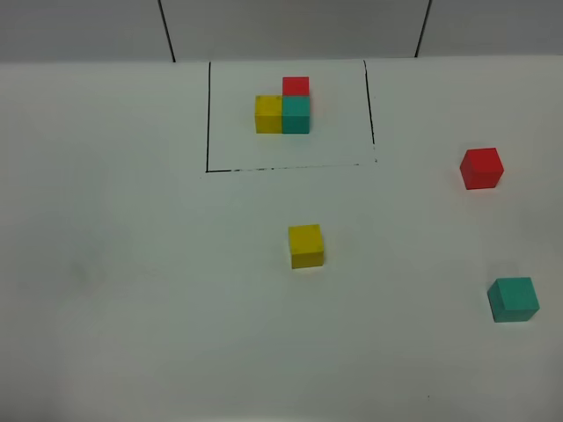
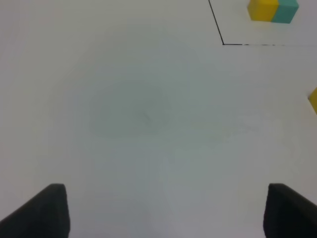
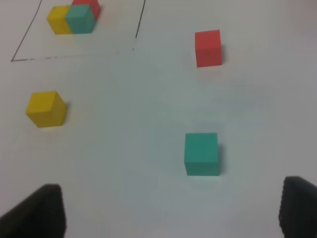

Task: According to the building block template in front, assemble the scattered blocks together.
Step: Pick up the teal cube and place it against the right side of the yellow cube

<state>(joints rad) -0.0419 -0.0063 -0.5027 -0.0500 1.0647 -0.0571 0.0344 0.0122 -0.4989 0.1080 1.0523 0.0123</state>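
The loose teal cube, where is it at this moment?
In the high view the loose teal cube lies at the far right, nearer the camera than the loose red cube.

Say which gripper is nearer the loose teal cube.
Right. The loose teal cube lies just ahead of the right gripper; the view from the left gripper misses it.

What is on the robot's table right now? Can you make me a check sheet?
Surface: white table, plain and flat.
Job's things: template of yellow, teal and red cubes joined in an L inside a black outline; loose yellow cube in the middle, red cube and teal cube on the right, all apart.
Clutter: nothing seen.
Claws: left claw open, holding nothing; right claw open, holding nothing.
Cables: nothing seen.
Surroundings: grey wall with dark seams behind the table.
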